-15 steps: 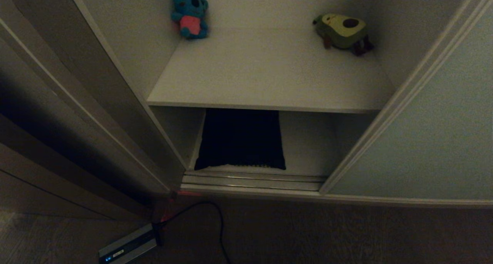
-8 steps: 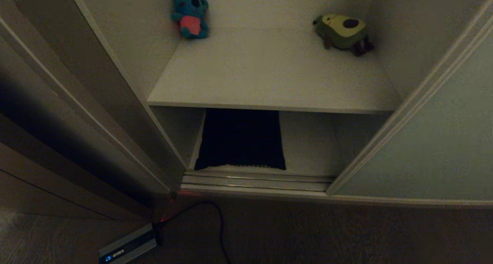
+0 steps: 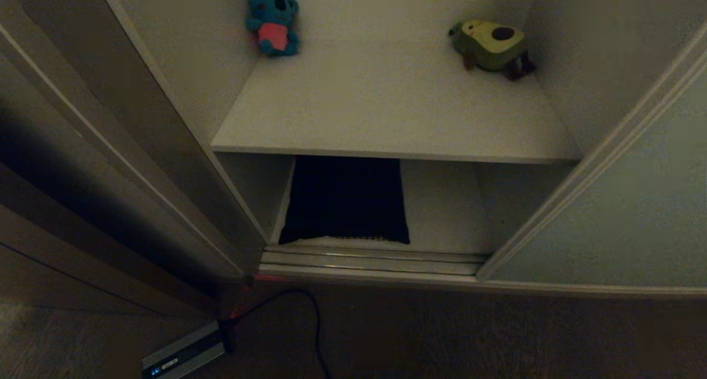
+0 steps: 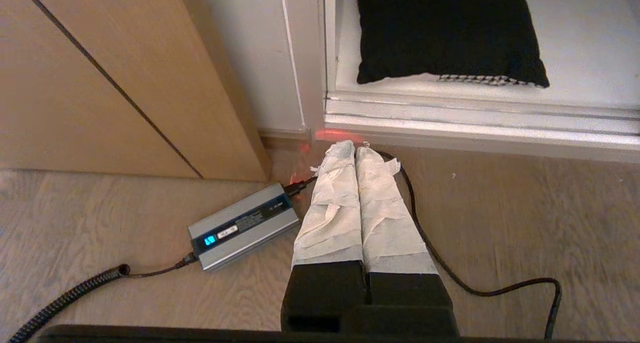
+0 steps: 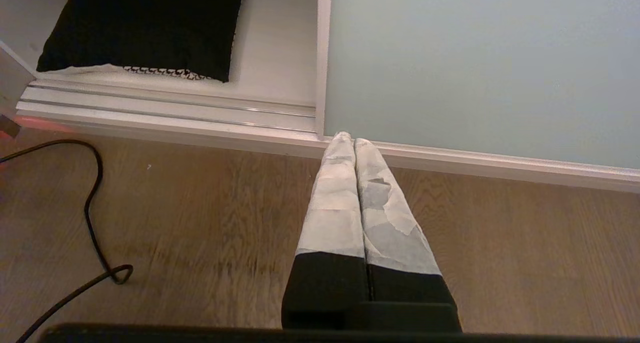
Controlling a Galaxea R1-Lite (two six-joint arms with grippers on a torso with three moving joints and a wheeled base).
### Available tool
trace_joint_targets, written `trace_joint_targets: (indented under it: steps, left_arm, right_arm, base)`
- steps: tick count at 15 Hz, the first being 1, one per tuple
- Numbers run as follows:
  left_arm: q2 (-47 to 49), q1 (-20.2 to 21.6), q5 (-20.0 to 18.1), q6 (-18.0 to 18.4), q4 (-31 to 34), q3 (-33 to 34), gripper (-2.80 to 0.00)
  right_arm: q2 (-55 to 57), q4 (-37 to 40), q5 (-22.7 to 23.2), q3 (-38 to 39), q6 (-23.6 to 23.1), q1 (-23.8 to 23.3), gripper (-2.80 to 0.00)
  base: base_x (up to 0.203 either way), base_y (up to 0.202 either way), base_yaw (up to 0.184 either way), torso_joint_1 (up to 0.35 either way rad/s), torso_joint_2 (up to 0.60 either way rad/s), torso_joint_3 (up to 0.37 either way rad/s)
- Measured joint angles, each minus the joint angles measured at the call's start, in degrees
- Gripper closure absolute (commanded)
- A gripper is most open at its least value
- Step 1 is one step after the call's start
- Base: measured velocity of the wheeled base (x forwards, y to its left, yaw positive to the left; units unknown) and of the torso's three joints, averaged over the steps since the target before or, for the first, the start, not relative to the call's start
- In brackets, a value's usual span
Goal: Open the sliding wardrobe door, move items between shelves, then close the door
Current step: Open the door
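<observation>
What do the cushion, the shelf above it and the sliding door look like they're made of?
Cushion: soft woven fabric, plain black back, houndstooth edge peeking out beneath. Upper shelf: smooth matte white board, probably laminate. Sliding door: flat matte grey-green panel in a pale rim; material unclear.

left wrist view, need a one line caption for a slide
Shut left gripper hangs over the wood floor near a charger, facing the black cushion on the bottom shelf.

head looks down, wrists low, sharing cushion [image 3: 345,199]
</observation>
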Motion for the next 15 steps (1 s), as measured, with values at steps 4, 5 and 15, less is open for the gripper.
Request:
trace_joint_targets:
  steps: [4,5,15]
  left_arm:
    - [-0.2,0.0,0.0,0.3,0.0,0.0,0.00]
    - [-0.2,0.0,0.0,0.7,0.2,0.0,0.00]
    - [-0.2,0.0,-0.3,1.0,0.4,0.1,0.00]
  right_arm:
    - [0.0,0.0,0.0,0.0,0.0,0.0,0.00]
    - [0.0,0.0,0.0,0.0,0.0,0.0,0.00]
    - [0.0,0.0,0.0,0.0,0.0,0.0,0.00]
  base:
    - [0.000,0.000,0.000,0.000,0.00,0.000]
    - [0.000,0.000,0.000,0.000,0.00,0.000]
    - [0.000,0.000,0.000,0.000,0.00,-0.015]
